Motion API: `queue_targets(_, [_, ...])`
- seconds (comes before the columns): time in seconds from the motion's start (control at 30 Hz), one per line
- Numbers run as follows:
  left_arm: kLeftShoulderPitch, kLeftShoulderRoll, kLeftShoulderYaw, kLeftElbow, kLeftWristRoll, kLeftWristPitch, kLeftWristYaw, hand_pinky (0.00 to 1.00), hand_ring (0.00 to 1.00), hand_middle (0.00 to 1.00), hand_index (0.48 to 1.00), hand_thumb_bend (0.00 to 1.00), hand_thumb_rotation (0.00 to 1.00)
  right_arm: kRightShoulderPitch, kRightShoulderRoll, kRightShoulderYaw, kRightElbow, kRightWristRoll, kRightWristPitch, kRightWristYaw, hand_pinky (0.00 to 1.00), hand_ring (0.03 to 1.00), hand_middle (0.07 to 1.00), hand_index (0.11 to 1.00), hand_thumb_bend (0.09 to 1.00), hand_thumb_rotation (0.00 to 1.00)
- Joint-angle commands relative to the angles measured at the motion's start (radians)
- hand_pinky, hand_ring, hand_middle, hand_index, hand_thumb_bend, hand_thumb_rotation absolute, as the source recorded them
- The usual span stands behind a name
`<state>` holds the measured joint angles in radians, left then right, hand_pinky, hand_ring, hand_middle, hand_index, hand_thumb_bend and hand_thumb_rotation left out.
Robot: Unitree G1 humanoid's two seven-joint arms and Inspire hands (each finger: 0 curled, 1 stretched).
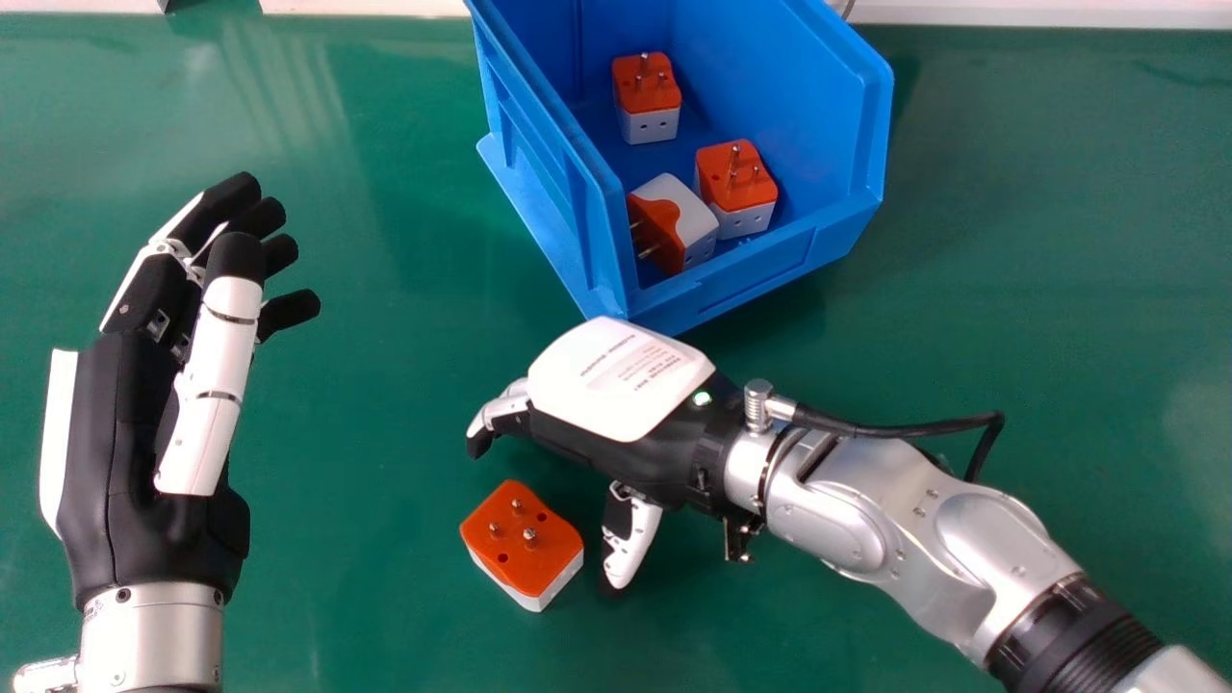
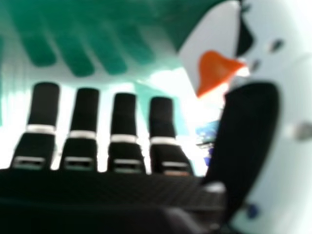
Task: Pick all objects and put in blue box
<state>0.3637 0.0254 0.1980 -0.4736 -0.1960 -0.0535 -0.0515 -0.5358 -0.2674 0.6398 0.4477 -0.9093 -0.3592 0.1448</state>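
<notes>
In the head view, the green bench [image 1: 366, 404] is seen to be topped by the blue box [image 1: 751, 279] at the upper centre of the frame. Three adapters are held in it: one upright towards the back [image 1: 650, 120], one upright nearer the front [image 1: 741, 207], and one tipped on its side [image 1: 693, 217] beside the latter. A loose adapter [image 1: 525, 544] is set on the bench at the lower centre, orange face and pins up. Just beside it the right hand [image 1: 616, 385] is held palm down, its fingers extended and its thumb set apart, nothing being gripped. The left hand [image 1: 135, 414] is held at the left of the frame, fingers loosely extended. In the right hand view, the right hand's fingers [image 2: 124, 114] are spread with gaps between them, and an orange-and-white shape [image 2: 214, 70], too blurred to be named, is shown beside the thumb [image 2: 251, 126].
</notes>
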Motion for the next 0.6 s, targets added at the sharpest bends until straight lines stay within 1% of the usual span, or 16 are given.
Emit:
queue_targets(0.0, [0.001, -0.002, 0.000, -0.019, 0.002, -0.020, 0.000, 0.66, 0.78, 0.80, 0.764, 0.60, 0.63, -0.026, 0.010, 0.007, -0.003, -0.002, 0.001, -0.011, 0.64, 0.749, 0.780, 0.750, 0.914, 0.13])
queue_targets(0.1, [0.005, -0.003, -0.002, -0.022, 0.005, -0.019, 0.002, 0.66, 0.78, 0.80, 0.765, 0.59, 0.63, -0.028, 0.011, 0.014, 0.002, -0.008, 0.007, -0.014, 0.64, 0.746, 0.777, 0.748, 0.916, 0.13])
queue_targets(0.17, [0.007, -0.003, -0.003, -0.022, 0.005, -0.021, 0.001, 0.67, 0.78, 0.80, 0.764, 0.60, 0.63, -0.031, 0.012, 0.018, 0.004, -0.010, 0.013, -0.006, 0.64, 0.745, 0.776, 0.746, 0.917, 0.13])
queue_targets(0.23, [0.007, -0.004, -0.003, -0.019, 0.001, -0.024, -0.001, 0.68, 0.79, 0.80, 0.767, 0.60, 0.63, -0.032, 0.013, 0.021, 0.009, -0.007, 0.014, -0.006, 0.64, 0.745, 0.777, 0.747, 0.912, 0.13])
queue_targets(0.27, [0.007, -0.006, -0.003, -0.018, -0.002, -0.023, -0.001, 0.69, 0.79, 0.81, 0.769, 0.60, 0.63, -0.031, 0.013, 0.023, 0.011, -0.008, 0.014, -0.014, 0.64, 0.744, 0.776, 0.747, 0.911, 0.13])
queue_targets(0.3, [0.007, -0.006, -0.003, -0.018, -0.002, -0.022, 0.000, 0.70, 0.80, 0.81, 0.774, 0.60, 0.63, -0.032, 0.012, 0.027, 0.010, -0.012, 0.016, -0.015, 0.63, 0.743, 0.775, 0.746, 0.911, 0.13])
queue_targets(0.37, [0.007, -0.008, -0.004, -0.018, 0.006, -0.021, 0.004, 0.70, 0.80, 0.81, 0.776, 0.60, 0.63, -0.032, 0.011, 0.033, 0.010, -0.015, 0.015, -0.021, 0.63, 0.739, 0.772, 0.742, 0.915, 0.13])
queue_targets(0.43, [0.006, -0.009, -0.005, -0.017, 0.011, -0.021, 0.006, 0.72, 0.81, 0.82, 0.782, 0.59, 0.64, -0.032, 0.012, 0.036, 0.013, -0.015, 0.013, -0.026, 0.62, 0.734, 0.768, 0.738, 0.919, 0.13])
queue_targets(0.57, [0.007, -0.009, -0.006, -0.019, 0.010, -0.016, 0.010, 0.74, 0.82, 0.82, 0.793, 0.58, 0.64, -0.033, 0.016, 0.046, 0.024, -0.017, 0.008, -0.046, 0.61, 0.726, 0.760, 0.730, 0.928, 0.13])
